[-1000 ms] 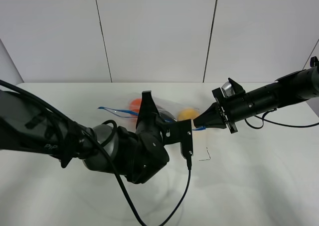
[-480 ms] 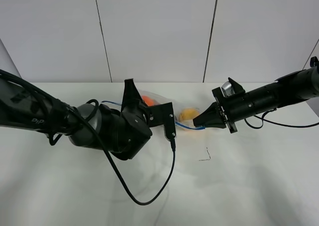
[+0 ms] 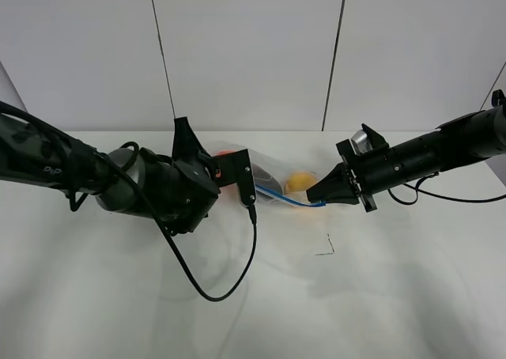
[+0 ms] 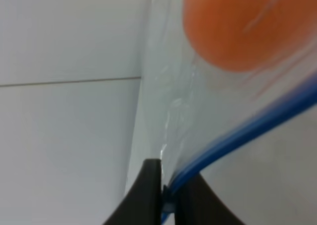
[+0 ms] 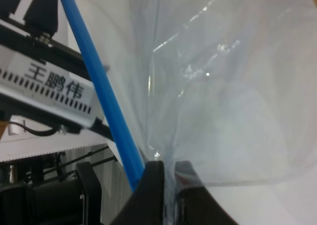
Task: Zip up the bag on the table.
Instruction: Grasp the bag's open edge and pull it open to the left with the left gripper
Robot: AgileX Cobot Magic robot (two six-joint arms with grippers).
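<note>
The clear bag (image 3: 277, 187) lies on the white table (image 3: 379, 296), stretched between my two grippers. Orange (image 3: 227, 153), dark purple (image 3: 266, 187) and yellow (image 3: 297, 183) fruit show through it. Its blue zipper strip (image 3: 294, 202) runs along the near edge. My left gripper (image 4: 166, 202) is shut on the blue strip (image 4: 237, 136), close to the orange fruit (image 4: 237, 27). In the high view its fingertips are hidden behind the left wrist (image 3: 241, 177). My right gripper (image 3: 313, 194) is shut on the bag's right end. The right wrist view shows the clear plastic (image 5: 223, 101) pinched beside the strip (image 5: 94, 76).
A black cable (image 3: 213, 292) loops from the left wrist over the table in front. A small dark mark (image 3: 326, 248) sits on the tabletop right of centre. A white panelled wall (image 3: 253, 51) stands behind the table.
My left gripper has slid leftward along the blue strip, from next to the right gripper to the bag's left part. The right gripper has held still on the bag's end.
</note>
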